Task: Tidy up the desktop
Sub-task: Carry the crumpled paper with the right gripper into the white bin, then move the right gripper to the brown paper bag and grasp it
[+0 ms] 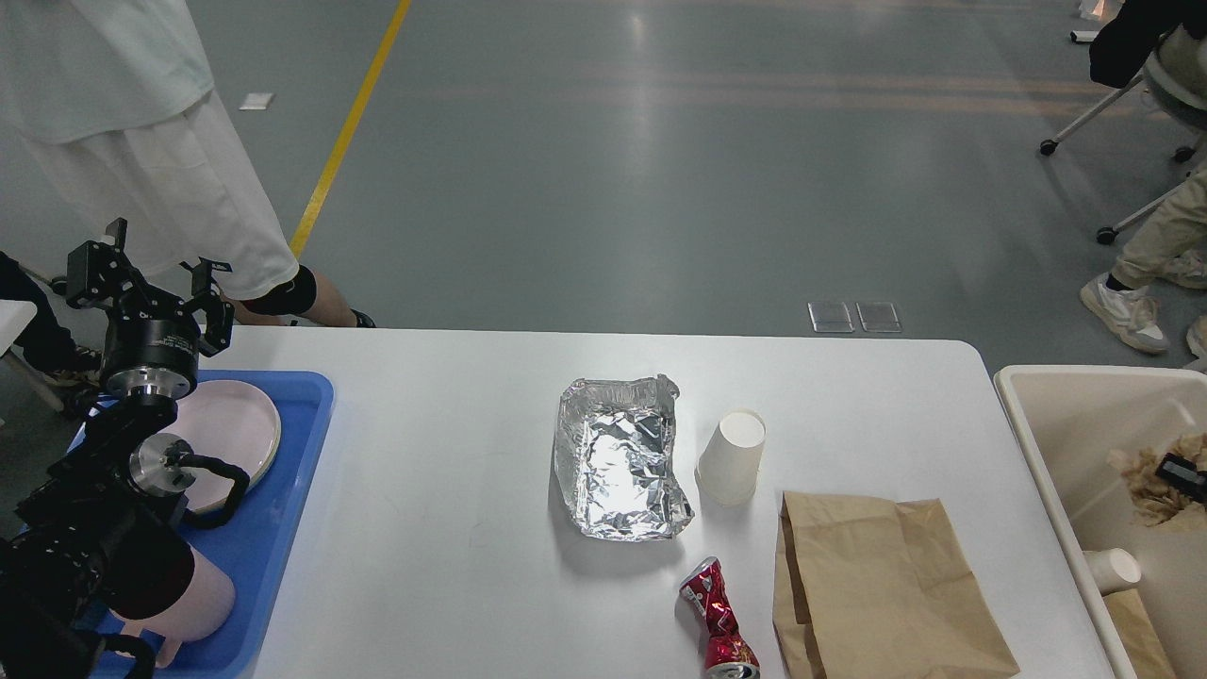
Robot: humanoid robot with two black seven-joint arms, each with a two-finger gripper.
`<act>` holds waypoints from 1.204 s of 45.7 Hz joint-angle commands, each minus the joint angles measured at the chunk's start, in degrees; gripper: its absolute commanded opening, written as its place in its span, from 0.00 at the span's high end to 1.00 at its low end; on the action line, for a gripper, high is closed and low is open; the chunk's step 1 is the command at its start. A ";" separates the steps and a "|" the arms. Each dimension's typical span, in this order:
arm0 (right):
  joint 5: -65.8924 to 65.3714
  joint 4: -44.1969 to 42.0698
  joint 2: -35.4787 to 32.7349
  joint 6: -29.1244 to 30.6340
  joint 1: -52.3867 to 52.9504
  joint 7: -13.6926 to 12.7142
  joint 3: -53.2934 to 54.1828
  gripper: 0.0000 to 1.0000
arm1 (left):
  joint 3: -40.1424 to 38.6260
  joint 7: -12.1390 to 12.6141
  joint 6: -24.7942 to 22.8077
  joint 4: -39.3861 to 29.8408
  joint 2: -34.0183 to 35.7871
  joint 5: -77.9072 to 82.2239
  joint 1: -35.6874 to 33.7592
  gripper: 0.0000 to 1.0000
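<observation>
Foil tray (620, 460) mid-desktop (443, 490), cup (732, 456) just right, bag (877, 589) nearer.

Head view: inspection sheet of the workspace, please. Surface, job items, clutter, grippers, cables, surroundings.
Surface: desktop white, no spills seen.
Job's things: foil tray at centre; paper cup upside down beside it; crushed red can near front edge; brown paper bag lying flat.
Clutter: blue tray at left holding a pink plate and pink cup; cream bin at right with paper waste inside.
Grippers: left gripper raised above the blue tray, fingers apart, empty; right gripper not in view.
Cables: black cable looped on left arm.
Surroundings: person standing behind table at left; seated people far right.
</observation>
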 commanded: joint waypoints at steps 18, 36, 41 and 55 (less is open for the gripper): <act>-1.40 10.45 1.30 4.04 17.02 -0.46 -10.50 0.00 | 0.00 0.01 0.00 0.00 -0.02 0.01 0.00 0.03; -1.31 36.40 5.78 36.19 58.78 -0.46 -23.96 0.00 | 0.00 0.01 0.00 0.00 -0.02 0.01 0.00 0.03; -1.23 38.06 9.47 46.67 63.71 -0.46 -24.32 0.00 | 0.00 0.01 0.00 0.00 0.06 0.01 0.00 0.03; -0.96 39.83 12.20 33.52 51.78 -0.46 -22.38 0.00 | 0.00 0.01 0.00 0.00 -0.02 0.01 0.00 0.03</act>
